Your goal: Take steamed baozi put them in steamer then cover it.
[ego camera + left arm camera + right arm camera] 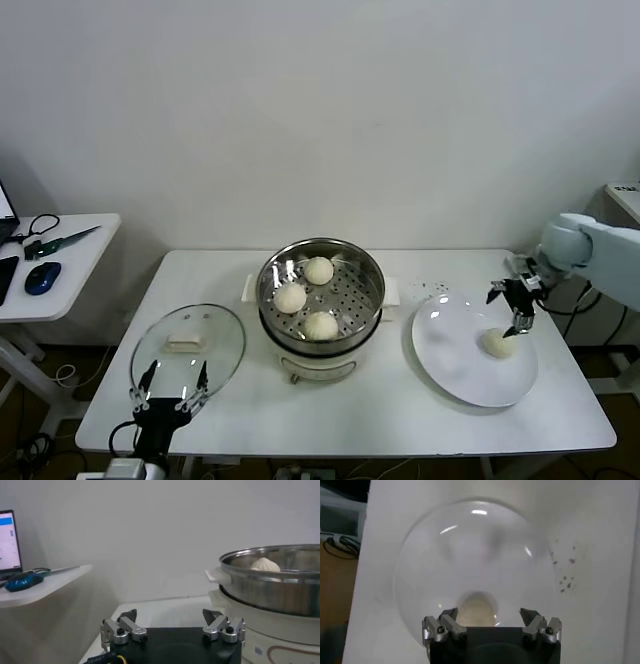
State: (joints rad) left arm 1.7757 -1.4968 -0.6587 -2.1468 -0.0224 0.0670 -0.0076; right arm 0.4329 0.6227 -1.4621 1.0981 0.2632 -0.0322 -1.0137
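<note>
Three cream-white baozi lie on the perforated tray of the steel steamer at the table's middle. A fourth baozi sits on the white plate to the right. My right gripper is open just above this bun. In the right wrist view the bun lies between the spread fingers, offset toward one of them. The glass cover lies flat left of the steamer. My left gripper is open at the front edge, near the cover. The steamer also shows in the left wrist view.
A side table at the far left holds a blue mouse and scissors. Dark specks lie on the table behind the plate. The table's front edge runs close to the left gripper.
</note>
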